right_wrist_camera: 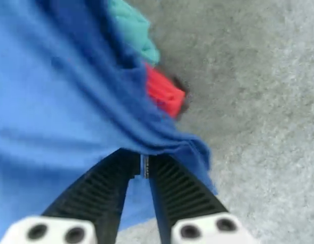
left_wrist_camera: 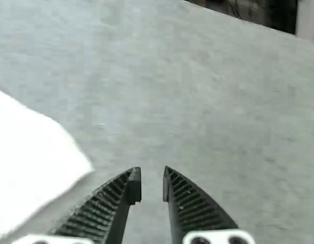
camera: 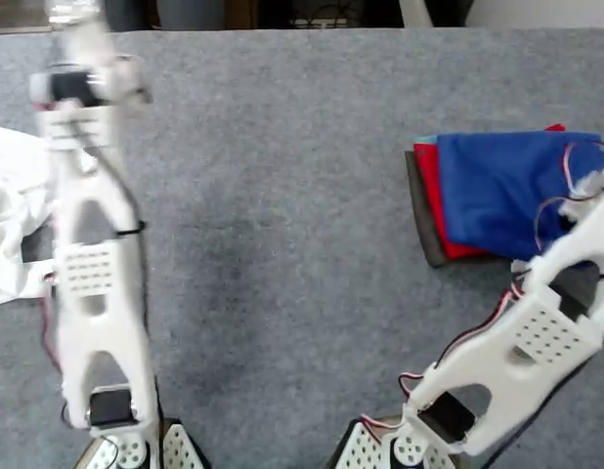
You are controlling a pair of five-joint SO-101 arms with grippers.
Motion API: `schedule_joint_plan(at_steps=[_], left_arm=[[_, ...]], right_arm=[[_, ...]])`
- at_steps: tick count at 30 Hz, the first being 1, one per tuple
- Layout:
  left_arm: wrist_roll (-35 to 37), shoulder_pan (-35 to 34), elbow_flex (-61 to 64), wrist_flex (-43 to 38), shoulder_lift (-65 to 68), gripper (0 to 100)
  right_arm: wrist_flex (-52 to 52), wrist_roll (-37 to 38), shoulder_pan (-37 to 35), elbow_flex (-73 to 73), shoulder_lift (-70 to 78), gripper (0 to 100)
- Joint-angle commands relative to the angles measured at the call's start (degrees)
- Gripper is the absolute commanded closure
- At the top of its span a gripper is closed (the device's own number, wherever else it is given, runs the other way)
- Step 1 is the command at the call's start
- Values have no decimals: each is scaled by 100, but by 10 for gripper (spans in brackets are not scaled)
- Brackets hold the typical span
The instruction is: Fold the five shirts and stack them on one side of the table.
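So the stack is found on the right side of the grey bench (camera: 282, 195): blue shirt (camera: 497, 191) on top, red shirt (camera: 429, 191) under it, a teal shirt (right_wrist_camera: 134, 30) edge peeking out, and a dark shirt (camera: 424, 239) at the bottom. The right jaws are seen nearly closed, pinched on the blue shirt's edge. The white shirt (camera: 9, 205) is seen crumpled and unfolded at the bench's left edge. The left jaws are held narrowly apart, gripping nothing, over bare bench just beside the white shirt's corner.
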Motion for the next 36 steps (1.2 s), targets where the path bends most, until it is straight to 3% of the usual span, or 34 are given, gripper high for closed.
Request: schedule_joint_plan(at_steps=[1, 8, 12, 17, 23, 26, 28, 36], left_arm=[[-668, -1130, -242, 185, -818, 901], [-1574, -3222, 664, 185, -1424, 827], [-2198, -3978, 2721, 185, -1829, 823], [-2418, -4426, 5112, -237, -2048, 821], [-2400, -4514, 6941, -2092, -1811, 824], [-2444, -4453, 7178, -2435, -1802, 885], [-2444, -4374, 7178, -2409, -1802, 984], [-2409, -3855, 6554, -993, -2734, 972]], right_arm=[[457, -62, -492, -936, -391, 981], [791, -62, -1099, -2484, -875, 983], [791, -62, -1477, -2932, -1288, 979], [800, -62, -1943, -2800, -1807, 979], [800, -62, -2444, -1895, -2642, 979], [800, -62, -2725, -1218, -3178, 979], [791, -62, -2875, -760, -3521, 979], [756, -62, -2963, 198, -4224, 979]])
